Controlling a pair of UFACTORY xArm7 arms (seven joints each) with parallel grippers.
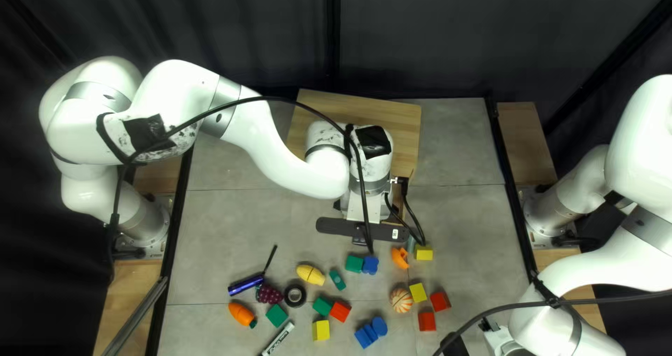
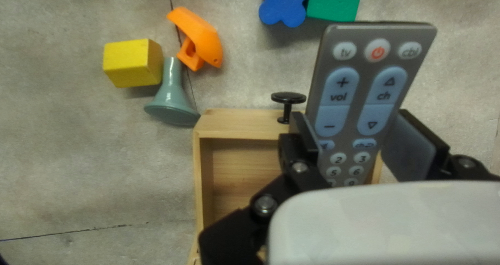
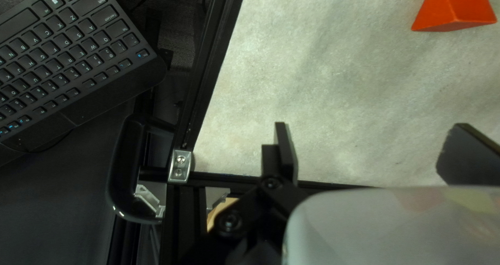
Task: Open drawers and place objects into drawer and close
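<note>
We have the drawer open and the remote clamped in our left claw, apparently over it, our right claw spread apart; placing and closing remain.

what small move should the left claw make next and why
Probably ease the remote back from the knob before any lowering: the left claw grips it over the open drawer, but its far end juts past the drawer's front.
</note>
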